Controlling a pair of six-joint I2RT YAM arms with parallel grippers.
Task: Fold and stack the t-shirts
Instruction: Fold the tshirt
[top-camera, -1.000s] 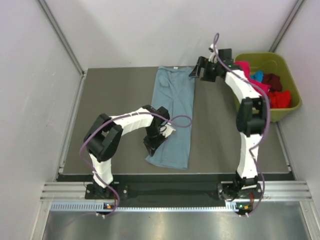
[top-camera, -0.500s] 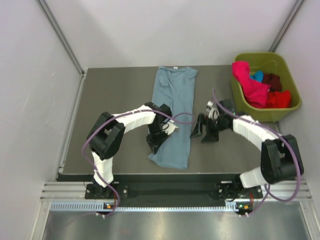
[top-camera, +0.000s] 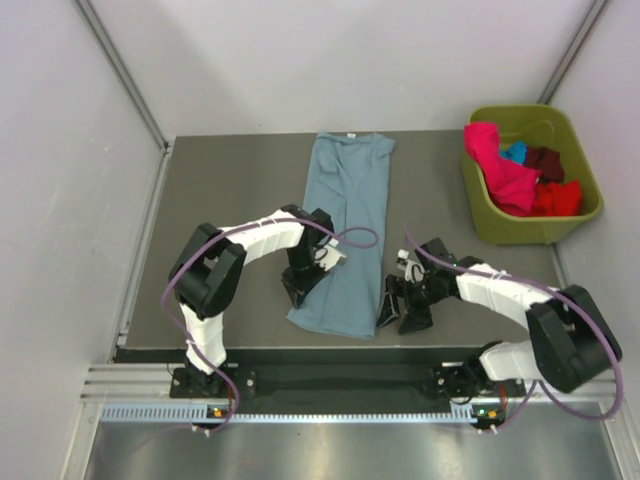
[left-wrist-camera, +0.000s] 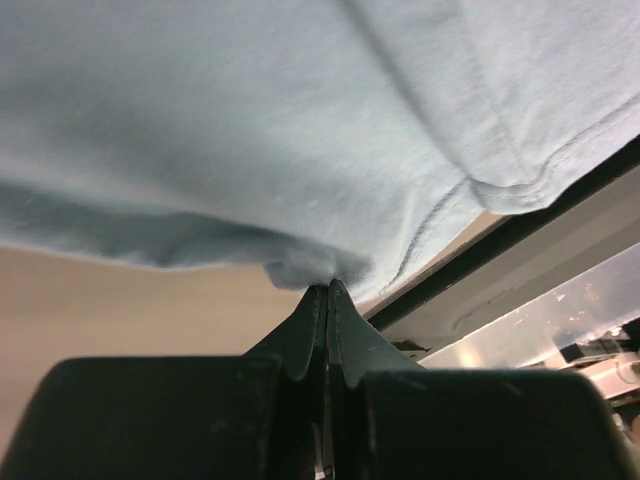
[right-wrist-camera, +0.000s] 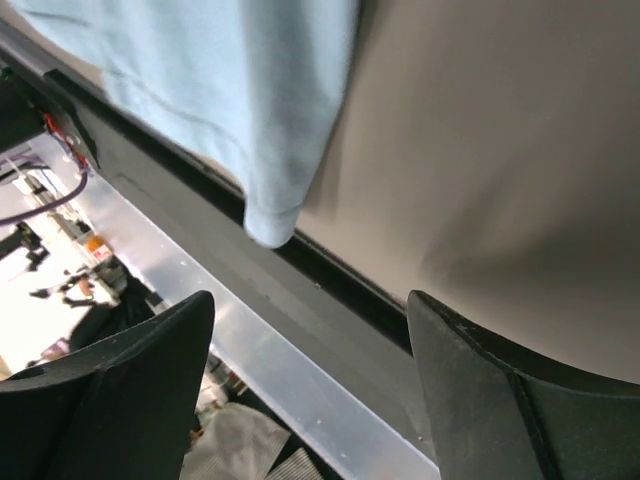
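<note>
- Table (top-camera: 230, 190): dark grey, filling the middle of the top view.
- Left gripper (top-camera: 298, 285): left of centre, set at the left edge of the grey-blue t-shirt (top-camera: 347, 240). In the wrist view its fingers (left-wrist-camera: 300, 335) are seen pressed together on a pinched fold of that cloth.
- Grey-blue t-shirt: 1 item, laid as a long narrow strip from upper centre to lower centre of the table, collar at the top end.
- Right gripper (top-camera: 402, 310): lower right of centre, just beside the strip's lower right corner. Its fingers are spread apart, with nothing held between them.
- Olive-green bin (top-camera: 520, 110): upper right, 4 items held:
  - pink t-shirt (top-camera: 500, 170), draped over the left rim
  - turquoise t-shirt (top-camera: 515, 152)
  - dark maroon t-shirt (top-camera: 545, 160)
  - red t-shirt (top-camera: 560, 198)
</note>
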